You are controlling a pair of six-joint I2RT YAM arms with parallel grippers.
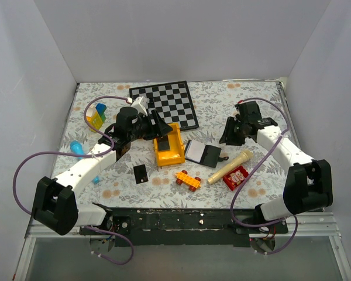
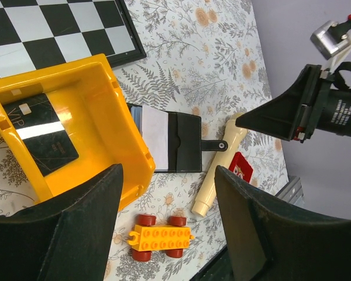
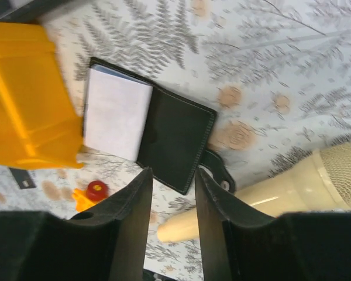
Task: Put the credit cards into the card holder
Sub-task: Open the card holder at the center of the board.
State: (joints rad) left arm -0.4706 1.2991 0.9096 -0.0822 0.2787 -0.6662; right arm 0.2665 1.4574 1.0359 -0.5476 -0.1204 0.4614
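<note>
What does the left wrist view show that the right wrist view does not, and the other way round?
Only the left wrist view shows more than a corner of the chessboard, and a black card lying inside the yellow bin. Only the right wrist view shows a second card, flat on the table near the bin. Both show the open card holder, the cream toy microphone and, only partly in the right wrist view, the orange toy car.
</note>
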